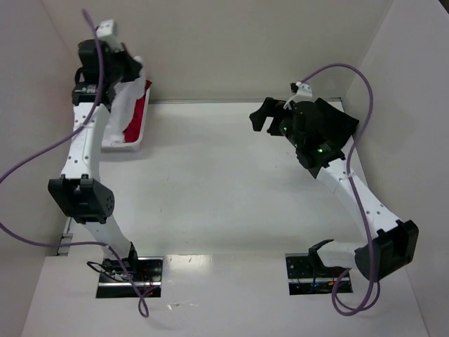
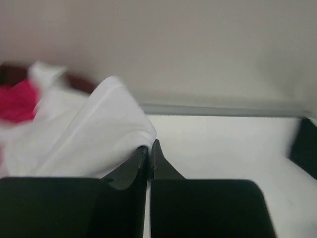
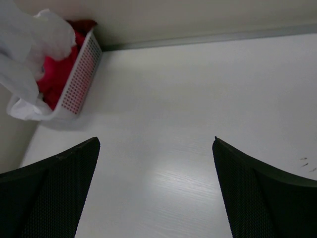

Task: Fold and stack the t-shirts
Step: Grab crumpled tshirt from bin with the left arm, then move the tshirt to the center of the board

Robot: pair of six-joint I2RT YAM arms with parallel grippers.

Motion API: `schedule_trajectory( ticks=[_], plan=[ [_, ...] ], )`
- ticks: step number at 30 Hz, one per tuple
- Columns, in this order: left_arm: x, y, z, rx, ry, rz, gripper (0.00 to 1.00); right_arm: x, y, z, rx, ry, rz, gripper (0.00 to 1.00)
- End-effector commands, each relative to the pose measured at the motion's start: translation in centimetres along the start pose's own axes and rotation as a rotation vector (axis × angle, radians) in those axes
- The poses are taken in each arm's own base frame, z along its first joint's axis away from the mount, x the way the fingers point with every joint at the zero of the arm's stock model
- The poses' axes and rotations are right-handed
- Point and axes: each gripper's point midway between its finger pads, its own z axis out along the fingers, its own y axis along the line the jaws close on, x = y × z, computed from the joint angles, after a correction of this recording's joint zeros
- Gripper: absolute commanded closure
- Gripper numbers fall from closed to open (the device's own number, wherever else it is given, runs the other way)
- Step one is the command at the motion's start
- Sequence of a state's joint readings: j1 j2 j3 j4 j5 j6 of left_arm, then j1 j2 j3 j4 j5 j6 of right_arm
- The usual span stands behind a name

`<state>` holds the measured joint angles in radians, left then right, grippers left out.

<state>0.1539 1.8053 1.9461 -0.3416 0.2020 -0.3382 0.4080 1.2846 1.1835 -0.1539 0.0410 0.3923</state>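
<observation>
My left gripper (image 1: 130, 70) hangs over the basket at the far left, shut on a fold of the white t-shirt (image 1: 123, 102), which drapes down from it into the basket. In the left wrist view the jaws (image 2: 149, 147) are pressed together and the white t-shirt (image 2: 89, 129) bunches at their tips. A bright pink t-shirt (image 3: 55, 75) lies in the basket beneath it, with a dark red t-shirt (image 3: 83, 25) behind. My right gripper (image 1: 270, 116) hovers open at the far right above bare table, with nothing between its fingers (image 3: 74, 168).
The white slatted basket (image 1: 125, 146) stands in the far left corner against the walls. The pale table (image 1: 224, 189) stretches between the two arms. Walls close the left, back and right sides.
</observation>
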Motion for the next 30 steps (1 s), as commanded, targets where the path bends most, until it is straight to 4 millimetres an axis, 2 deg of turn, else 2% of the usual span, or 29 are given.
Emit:
schedule_trajectory(
  ticks=[1, 2, 3, 4, 7, 8, 9, 10, 12, 13, 14, 15, 16, 18, 19, 20, 21, 25, 30],
  plan=[
    [-4.0, -14.2, -7.9, 0.265, -0.073, 0.150, 1.00, -8.2, 2.5, -4.6, -0.054, -0.213, 0.028, 0.00],
    [-4.0, -18.6, -10.5, 0.338, -0.085, 0.169, 1.00, -9.5, 2.5, -5.9, -0.063, -0.244, 0.030, 0.00],
    [-4.0, -20.4, -11.7, 0.371, -0.093, 0.163, 1.00, -10.3, 2.9, -7.2, -0.074, -0.268, 0.031, 0.00],
    [-3.9, -23.5, -14.2, 0.449, -0.103, 0.161, 1.00, -11.3, 2.9, -8.0, -0.081, -0.295, 0.032, 0.00],
    [-2.4, -26.7, -17.0, 0.539, -0.064, 0.155, 1.00, -12.4, 2.2, -9.9, -0.060, -0.333, 0.058, 0.00],
    [-1.3, -27.6, -18.0, 0.564, -0.045, 0.160, 1.00, -12.9, 1.9, -11.2, -0.056, -0.357, 0.060, 0.00],
    [-1.7, -27.9, -19.0, 0.578, -0.060, 0.160, 1.00, -13.3, 2.0, -12.1, -0.057, -0.378, 0.062, 0.00],
    [-0.2, -27.0, -19.8, 0.568, -0.023, 0.141, 1.00, -12.9, 1.3, -13.1, -0.038, -0.389, 0.064, 0.00],
    [0.4, -26.6, -20.6, 0.576, -0.012, 0.143, 1.00, -12.4, 1.1, -13.4, -0.039, -0.386, 0.075, 0.00],
    [-0.1, -26.1, -21.5, 0.562, -0.046, 0.149, 1.00, -11.4, 0.7, -13.1, -0.032, -0.367, 0.087, 0.00],
    [0.8, -25.3, -20.7, 0.525, -0.036, 0.162, 0.99, -10.4, 0.6, -12.5, -0.037, -0.338, 0.098, 0.00],
    [1.0, -25.1, -20.9, 0.524, -0.033, 0.162, 0.99, -10.5, 0.7, -12.9, -0.041, -0.346, 0.098, 0.00],
    [1.0, -25.1, -20.9, 0.524, -0.035, 0.171, 0.99, -9.7, 1.2, -12.6, -0.078, -0.313, 0.104, 0.00],
    [3.2, -25.3, -20.5, 0.563, 0.028, 0.194, 0.91, -8.2, 1.4, -11.9, -0.106, -0.270, 0.119, 0.00],
    [5.3, -25.0, -19.8, 0.565, 0.083, 0.197, 0.60, -7.6, 1.2, -11.8, -0.105, -0.266, 0.128, 0.00],
    [8.2, -24.4, -18.5, 0.556, 0.156, 0.209, 0.17, -6.5, 0.8, -11.6, -0.095, -0.247, 0.129, 0.00],
    [11.1, -23.2, -17.1, 0.505, 0.231, 0.204, 0.00, -6.1, 0.6, -11.8, -0.092, -0.241, 0.129, 0.00],
    [14.8, -20.6, -15.1, 0.383, 0.309, 0.194, 0.00, -4.8, -0.6, -11.5, -0.044, -0.218, 0.134, 0.00],
    [15.7, -19.5, -15.2, 0.345, 0.323, 0.209, 0.00, -1.5, -1.2, -9.3, -0.043, -0.111, 0.143, 0.00]
  ],
)
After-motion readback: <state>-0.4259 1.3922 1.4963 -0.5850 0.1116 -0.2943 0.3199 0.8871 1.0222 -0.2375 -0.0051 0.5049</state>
